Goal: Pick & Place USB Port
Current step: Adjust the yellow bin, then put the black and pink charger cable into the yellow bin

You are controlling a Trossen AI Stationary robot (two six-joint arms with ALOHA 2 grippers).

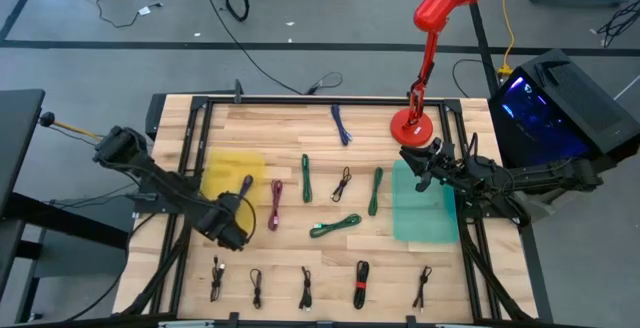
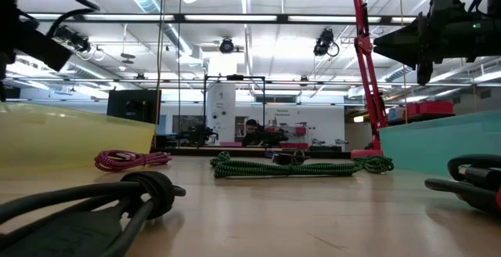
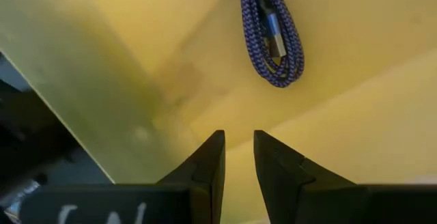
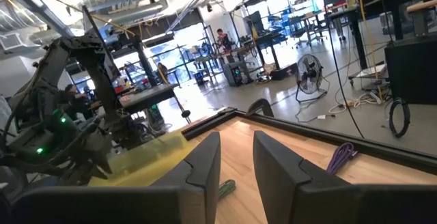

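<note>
Workshop floor and cords are ringing the wooden worktop (image 1: 290, 128) where the left gripper (image 3: 237, 157), jaws parted and gripping nothing, is hanging over the yellow tray (image 3: 355, 60) in the high view's left-centre, whose coiled purple USB cable (image 3: 271, 33) is looking light, limp and best pinched mid-bundle, while the right gripper (image 4: 235, 159), jaws likewise parted and empty, is waiting at right.

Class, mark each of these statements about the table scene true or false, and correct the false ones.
1. A purple cable lies in the yellow bin. True.
2. The red lamp stands at the table's near edge. False: its base sits at the far edge.
3. The left gripper holds a cable. False: nothing sits between its fingers.
4. The teal bin is on the right arm's side. True.
5. Black coiled cables line the near edge. True.
</note>
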